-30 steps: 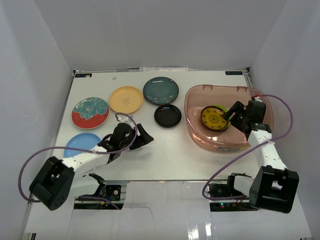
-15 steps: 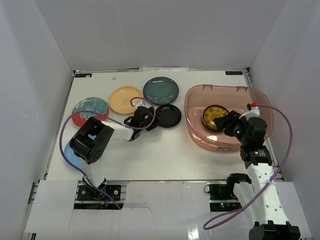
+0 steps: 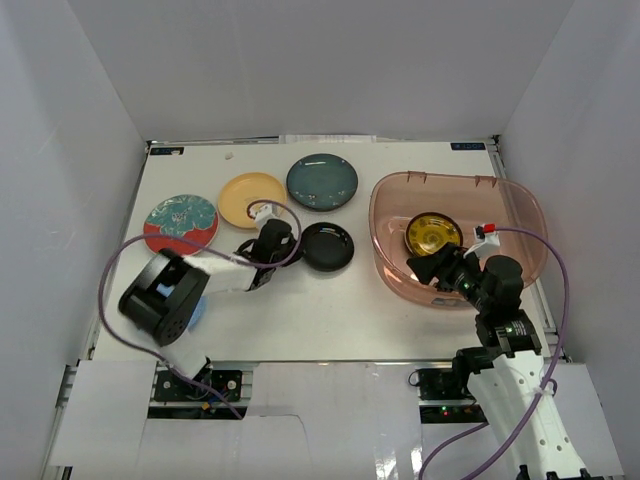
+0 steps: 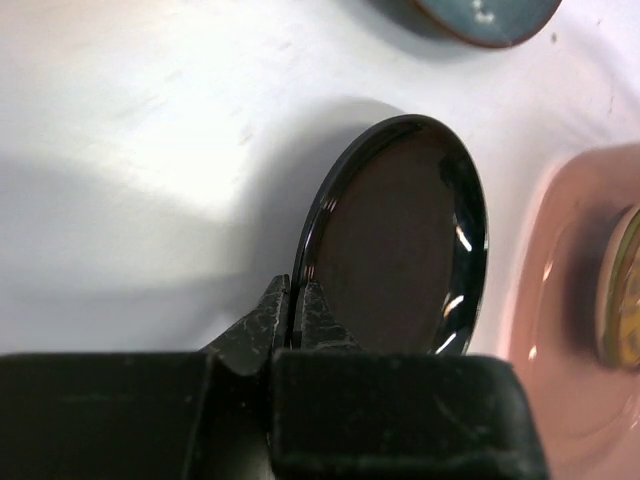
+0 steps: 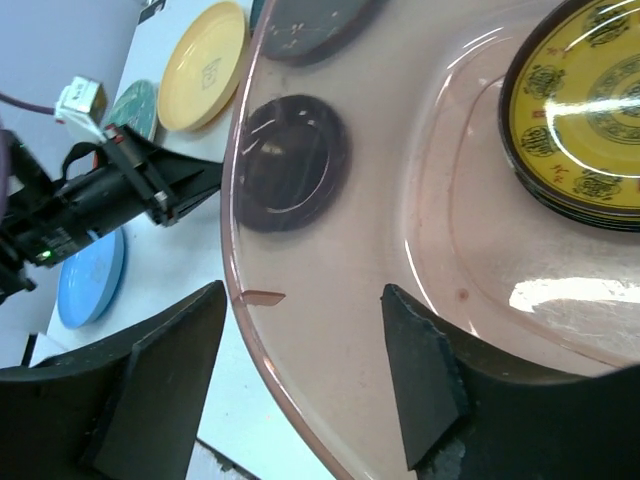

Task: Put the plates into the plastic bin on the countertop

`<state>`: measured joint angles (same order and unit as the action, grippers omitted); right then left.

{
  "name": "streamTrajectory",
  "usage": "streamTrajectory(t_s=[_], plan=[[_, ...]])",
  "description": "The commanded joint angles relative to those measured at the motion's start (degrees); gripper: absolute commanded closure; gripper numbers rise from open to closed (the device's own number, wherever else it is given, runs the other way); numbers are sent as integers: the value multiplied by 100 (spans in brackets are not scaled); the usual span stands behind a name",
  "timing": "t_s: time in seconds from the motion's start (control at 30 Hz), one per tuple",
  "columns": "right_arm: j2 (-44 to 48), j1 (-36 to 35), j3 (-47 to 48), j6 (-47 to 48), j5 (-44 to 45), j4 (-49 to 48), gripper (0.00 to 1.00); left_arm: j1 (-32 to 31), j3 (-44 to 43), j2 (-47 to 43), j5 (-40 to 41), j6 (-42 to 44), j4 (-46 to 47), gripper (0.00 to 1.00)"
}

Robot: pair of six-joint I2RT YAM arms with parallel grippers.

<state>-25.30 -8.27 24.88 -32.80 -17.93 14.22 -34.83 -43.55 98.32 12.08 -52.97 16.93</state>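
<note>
Plates first. Top view: black plate (image 3: 328, 247) lies mid counter (image 3: 300, 310), just left of the plastic bin (image 3: 525, 205). Left gripper (image 3: 298, 250) is at its left rim. Dark teal plate (image 3: 322, 181) & yellow-orange plate (image 3: 250, 198) sit near the far edge, red-and-teal plate (image 3: 180, 222) by the left edge. Bin is on the right side w/ a yellow patterned plate (image 3: 433, 233) inside. Right gripper (image 3: 425, 268) hangs over the bin's near wall.

Left wrist view: left fingers (image 4: 262, 325) are clenched on the black plate's rim, one on each side. Plate looks a bit tipped up, can't tell for sure.

Right wrist view: right fingers (image 5: 420, 380) are spread wide apart, nothing btwn them. Bin is below; black plate shows thru its wall.

My guess: black plate is hard, shiny & slippery, not heavy, and will crack if dropped. It lies flat, so the rim is the only spot to grab. A pinch on one edge can let it swing or slip, so lift slow, clear the bin's rim, set it down soft by the yellow one.
</note>
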Motion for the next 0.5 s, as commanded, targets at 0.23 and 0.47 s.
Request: streamTrajectory(t_s=[0.23, 0.47], plan=[[-897, -1297, 1025, 230, -344, 28, 9, -50, 1604, -4879, -1082, 823, -1567, 100], [-2494, -4111, 1914, 152, 1520, -296, 2, -112, 1341, -5894, -2349, 858, -2325, 100]])
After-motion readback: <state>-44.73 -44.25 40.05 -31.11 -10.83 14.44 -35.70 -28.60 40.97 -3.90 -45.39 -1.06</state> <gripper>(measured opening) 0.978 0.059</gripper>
